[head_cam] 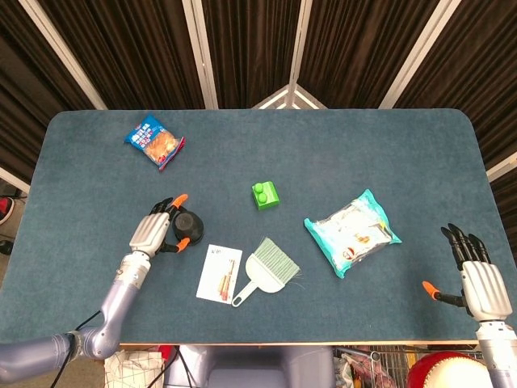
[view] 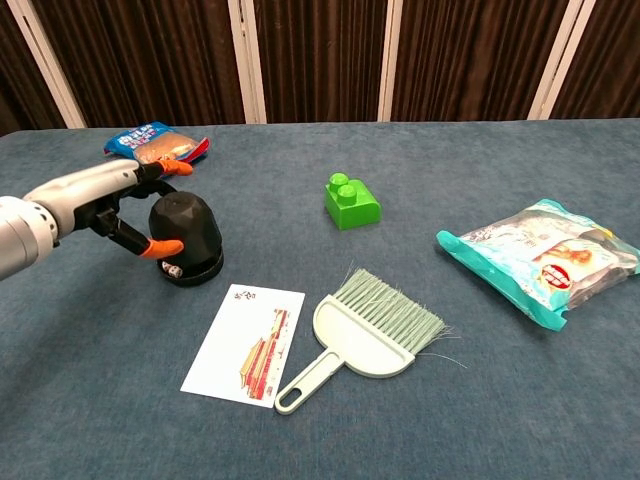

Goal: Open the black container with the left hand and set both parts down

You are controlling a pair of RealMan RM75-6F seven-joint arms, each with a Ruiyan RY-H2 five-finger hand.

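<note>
My left hand (view: pixel 120 205) grips the black dome-shaped lid (view: pixel 184 222) of the container between its orange-tipped thumb and fingers, raised slightly off the flat black base (view: pixel 198 273) on the table. A small pale object shows in the gap under the lid. From the head view the left hand (head_cam: pixel 153 233) wraps the lid (head_cam: pixel 185 221) from the left, and the base is partly hidden beneath it. My right hand (head_cam: pixel 481 279) hangs over the table's front right corner, fingers spread, holding nothing.
A printed card (view: pixel 247 341) and a green dustpan brush (view: pixel 372 325) lie just right of the container. A green brick (view: pixel 350 201) sits mid-table, a blue snack bag (view: pixel 155 143) at the far left, a teal snack pack (view: pixel 540 255) to the right.
</note>
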